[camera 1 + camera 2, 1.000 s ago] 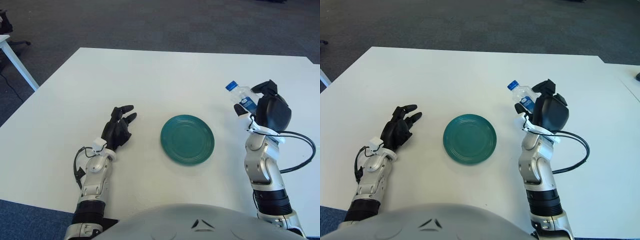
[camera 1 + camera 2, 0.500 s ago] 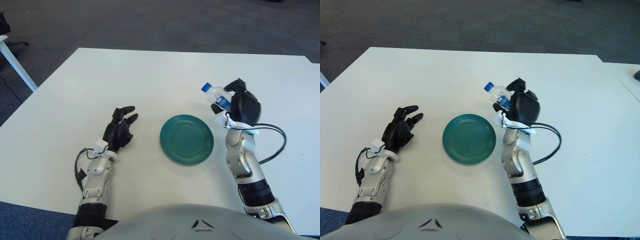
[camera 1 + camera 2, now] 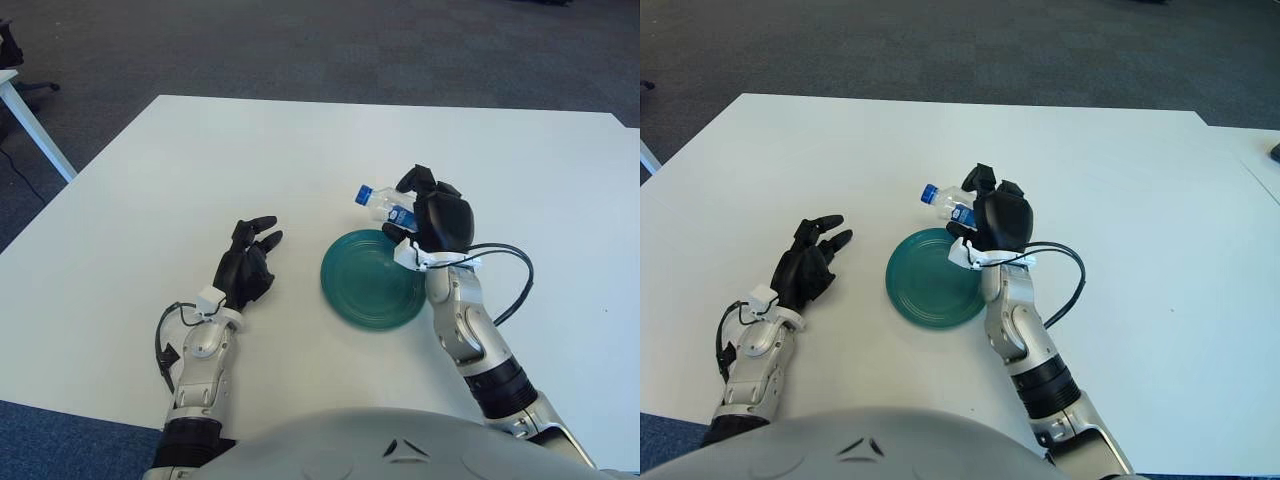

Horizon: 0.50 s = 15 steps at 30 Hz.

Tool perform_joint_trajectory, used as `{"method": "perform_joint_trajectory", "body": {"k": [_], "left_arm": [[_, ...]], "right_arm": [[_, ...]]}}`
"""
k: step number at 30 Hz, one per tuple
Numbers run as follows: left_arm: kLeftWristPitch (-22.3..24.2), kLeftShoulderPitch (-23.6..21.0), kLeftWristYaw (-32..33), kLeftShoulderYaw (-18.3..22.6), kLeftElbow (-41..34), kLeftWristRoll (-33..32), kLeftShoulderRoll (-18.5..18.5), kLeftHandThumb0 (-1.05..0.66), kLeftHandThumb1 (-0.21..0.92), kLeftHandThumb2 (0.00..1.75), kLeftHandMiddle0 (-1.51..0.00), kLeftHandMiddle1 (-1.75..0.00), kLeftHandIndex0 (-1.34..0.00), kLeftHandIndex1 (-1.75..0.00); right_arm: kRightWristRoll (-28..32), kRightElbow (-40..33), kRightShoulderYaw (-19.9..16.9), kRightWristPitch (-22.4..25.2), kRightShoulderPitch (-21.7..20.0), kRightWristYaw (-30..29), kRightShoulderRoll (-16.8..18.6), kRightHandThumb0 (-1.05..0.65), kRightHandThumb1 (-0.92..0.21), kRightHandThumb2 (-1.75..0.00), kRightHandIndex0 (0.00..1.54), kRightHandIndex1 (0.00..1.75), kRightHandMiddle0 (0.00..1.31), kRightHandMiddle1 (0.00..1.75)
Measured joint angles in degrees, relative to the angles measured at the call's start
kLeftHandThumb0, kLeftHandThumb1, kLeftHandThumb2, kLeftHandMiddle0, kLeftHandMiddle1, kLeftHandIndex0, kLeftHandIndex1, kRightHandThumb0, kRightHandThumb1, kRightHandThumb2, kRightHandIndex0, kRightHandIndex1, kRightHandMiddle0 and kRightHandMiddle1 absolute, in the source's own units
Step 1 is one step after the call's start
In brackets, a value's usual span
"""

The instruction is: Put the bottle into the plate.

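While my right hand [image 3: 432, 215] holds the bottle [image 3: 385, 203] above the far right edge of the plate [image 3: 370, 285], the main risk, as I judge it, is a bad release; the bottle lies tilted, blue cap pointing away to my left, so if my fingers let go at this height it may roll or bounce off the shallow green rim onto the table [image 3: 300, 160]. A lowering too near the edge could also tip the plate or leave the bottle half off it; centring first seems wise.

Left eye view: fingers curled round the bottle's body, cap end jutting out past them to the left; plate just below and to the left of my palm; cable from my wrist looping to the right. My left hand [image 3: 246, 268] shows well to the left of the plate, fingers loosely spread, holding nothing.

Right eye view: same grasp; bottle [image 3: 948, 204] sticks out leftward from my right hand [image 3: 998, 218], over the plate's [image 3: 930, 280] far rim; whether bottle touches plate, I judge not.
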Motion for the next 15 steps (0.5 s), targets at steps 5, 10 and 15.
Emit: {"method": "perform_joint_trajectory", "body": {"k": [5,10,15], "left_arm": [[0.1,0.6,0.7,-0.7,-0.8,0.9,-0.5,-0.58,0.92,1.01,-0.37,-0.40,0.00,-1.06],[0.2,1.1,1.1,-1.4,-1.4,1.3,-1.0,-0.58,0.92,1.01,-0.37,-0.40,0.00,-1.06],[0.3,1.4,1.4,-1.8,-1.8,1.5,-1.3,-0.58,0.92,1.01,-0.37,-0.40,0.00,-1.06]], "right_arm": [[-1.5,-1.4,1.8,0.1,0.3,3.5,-0.3,-0.47,-0.35,-1.27,1.19,1.75,0.59,1.75],[-2.4,-2.0,3.6,0.1,1.0,4.6,0.2,-0.47,-0.35,-1.28,1.22,1.75,0.59,1.75],[-3.8,-2.8,5.0,0.2,2.3,5.0,0.9,-0.47,-0.35,-1.27,1.26,1.75,0.58,1.75]]}}
